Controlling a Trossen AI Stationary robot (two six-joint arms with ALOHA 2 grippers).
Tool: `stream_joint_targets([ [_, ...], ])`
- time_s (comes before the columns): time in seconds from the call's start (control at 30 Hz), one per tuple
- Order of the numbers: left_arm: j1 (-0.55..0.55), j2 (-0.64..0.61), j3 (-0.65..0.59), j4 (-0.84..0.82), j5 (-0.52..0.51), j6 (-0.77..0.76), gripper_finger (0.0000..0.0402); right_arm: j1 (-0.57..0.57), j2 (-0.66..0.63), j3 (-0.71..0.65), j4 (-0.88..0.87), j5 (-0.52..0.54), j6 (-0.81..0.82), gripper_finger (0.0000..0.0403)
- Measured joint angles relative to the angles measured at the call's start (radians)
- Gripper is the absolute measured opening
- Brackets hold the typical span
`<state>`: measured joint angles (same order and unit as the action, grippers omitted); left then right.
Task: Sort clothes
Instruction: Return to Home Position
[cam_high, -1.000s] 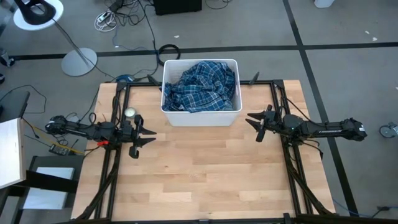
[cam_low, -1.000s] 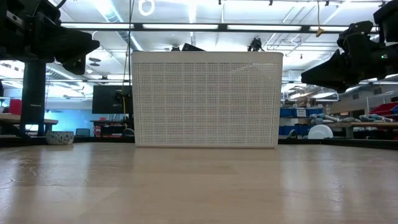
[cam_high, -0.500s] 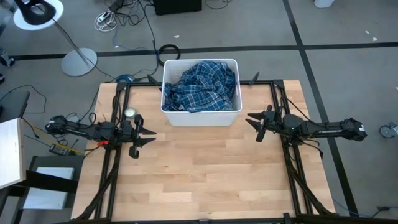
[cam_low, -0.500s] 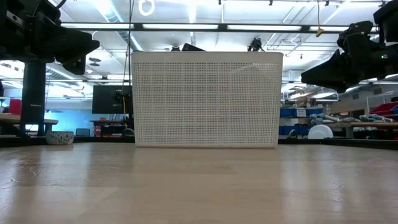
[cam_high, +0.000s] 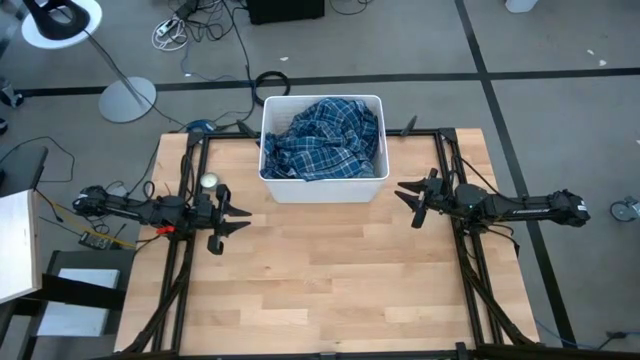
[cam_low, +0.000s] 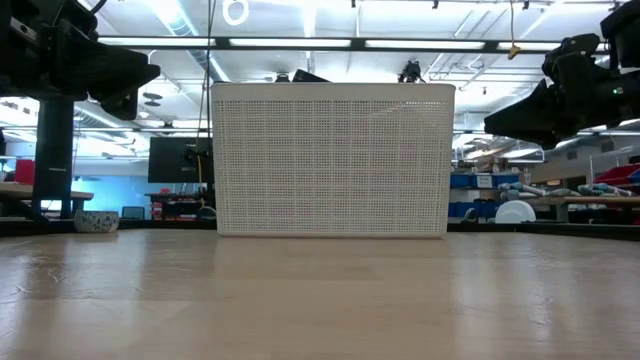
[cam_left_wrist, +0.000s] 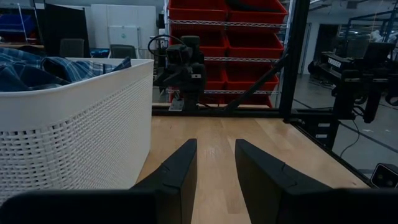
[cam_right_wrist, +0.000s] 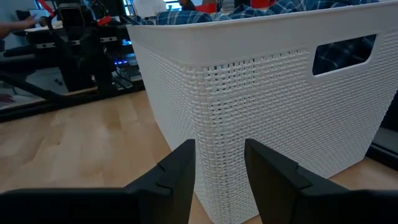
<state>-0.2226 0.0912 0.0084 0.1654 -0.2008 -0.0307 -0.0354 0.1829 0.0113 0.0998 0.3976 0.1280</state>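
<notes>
— Where is the plaid shirt (cam_high: 325, 138)?

— Crumpled inside the white bin (cam_high: 322, 190), which stands at the middle of the far edge of the wooden table (cam_high: 330, 285). The blue-and-white cloth fills the bin nearly to the rim, and from above nothing else can be made out in it.

— And the left gripper (cam_high: 243, 218)?

— It hangs over the table off the bin's left front corner, pointing toward the middle of the table. It is apart from the bin and carries nothing. Its wrist view shows two dark fingers (cam_left_wrist: 180, 168) spread, with bare tabletop in the gap. The bin's woven wall is close on one side, and a fold of the shirt rises over the rim.

— The right gripper (cam_high: 402, 191)?

— It mirrors the other, off the bin's right front corner and facing the left gripper across the table. Its fingers (cam_right_wrist: 180, 168) are parted too, and empty. Its wrist view looks at the bin's wall near in front, where plaid shows through the handle hole (cam_right_wrist: 345, 53).

— So neither touches the shirt?

— Neither. The shirt lies in the bin, farther back than both grippers and between them, with the bin's walls in the way.

— What does the low view show?

— The bin's perforated front wall stands upright on the table, with the arms as dark shapes high at either side. The shirt is hidden behind the wall.
</notes>
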Motion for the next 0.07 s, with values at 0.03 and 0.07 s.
stream_joint_targets([
  [0.03,0.0,0.0,0.0,0.0,0.0,0.0,0.0115,0.0,0.0,0.0,0.0,0.0,0.0,0.0142],
  [0.07,0.0,0.0,0.0,0.0,0.0,0.0,0.0115,0.0,0.0,0.0,0.0,0.0,0.0,0.0142],
])
